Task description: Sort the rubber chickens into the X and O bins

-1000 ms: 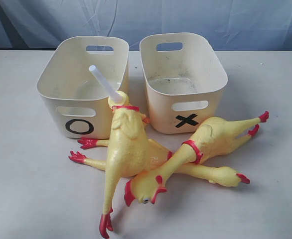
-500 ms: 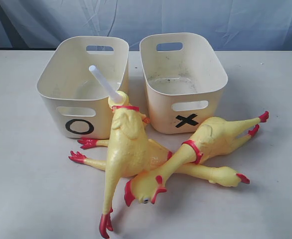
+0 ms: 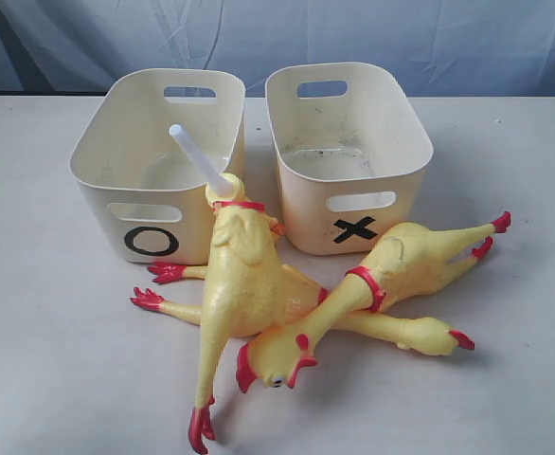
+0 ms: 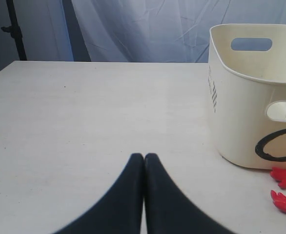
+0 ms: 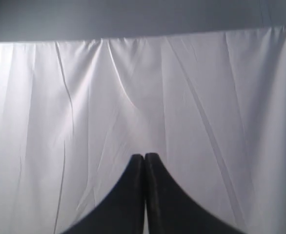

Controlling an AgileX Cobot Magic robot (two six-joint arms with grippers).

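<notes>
Exterior view: two cream tubs stand side by side at the back of the pale table [image 3: 50, 360]; the O bin [image 3: 102, 213] is on the left and the X bin [image 3: 306, 223] on the right, close together but not touching; each mark faces the camera below a slot handle.

The rubber chickens [image 3: 287, 303] lie in one tangled pile on the table just in front of both bins; none is inside either bin. The tube-ended chicken [image 3: 240, 275] lies on top, its feet toward the camera; its white tube [image 3: 197, 156] slants up over the O bin's near right corner. A second chicken [image 3: 405, 265] lies crosswise, its legs pointing right in front of the X bin and its head low at the near side of the pile. More red feet [image 3: 159, 284] stick out from under the pile on the left; the number of chickens underneath cannot be made out.

Left wrist view: the left gripper [image 4: 144, 157] has its black fingers pressed together with nothing between them; it is over bare table beside the O bin and clear of the chickens.

Right wrist view: the right gripper [image 5: 144, 156] is likewise fully closed and empty; it faces a white cloth backdrop [image 5: 133, 87].
</notes>
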